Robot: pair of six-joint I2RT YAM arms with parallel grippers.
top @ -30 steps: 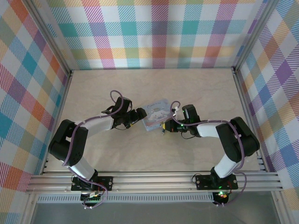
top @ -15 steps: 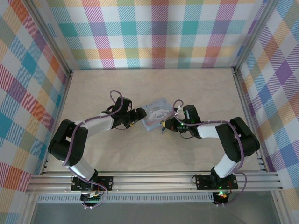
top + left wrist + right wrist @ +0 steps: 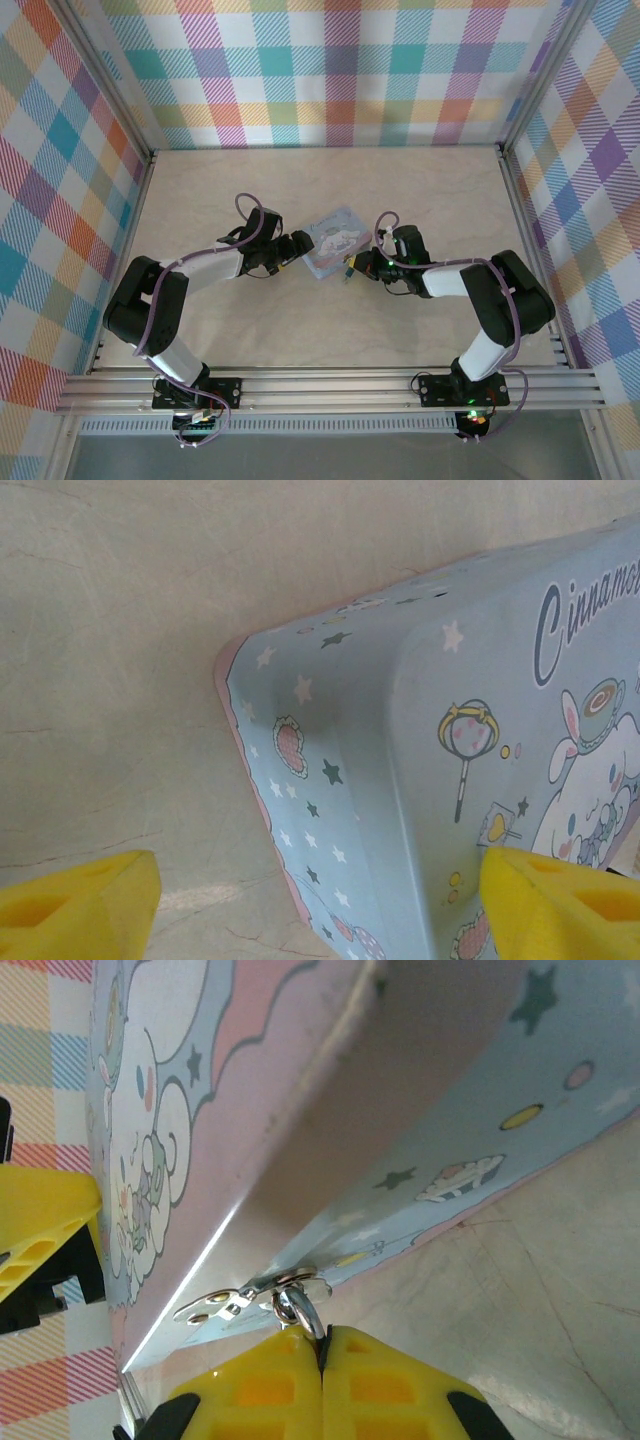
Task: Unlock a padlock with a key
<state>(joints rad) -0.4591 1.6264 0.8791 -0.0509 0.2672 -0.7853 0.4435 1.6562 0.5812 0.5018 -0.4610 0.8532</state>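
We hold the left hand (image 3: 320, 905) spread open astride a corner of the pale blue cartoon-printed tin box (image 3: 400, 730) on the beige table (image 3: 120, 630), evidently to steady it, while the right hand (image 3: 322, 1348) is closed on the thin silvery shackle loop of the tiny padlock (image 3: 298, 1310) at the tin's metal clasp (image 3: 222, 1305).

Pale blue tin (image 3: 334, 240) between left pincer (image 3: 300, 247) and right pincer (image 3: 353, 266)
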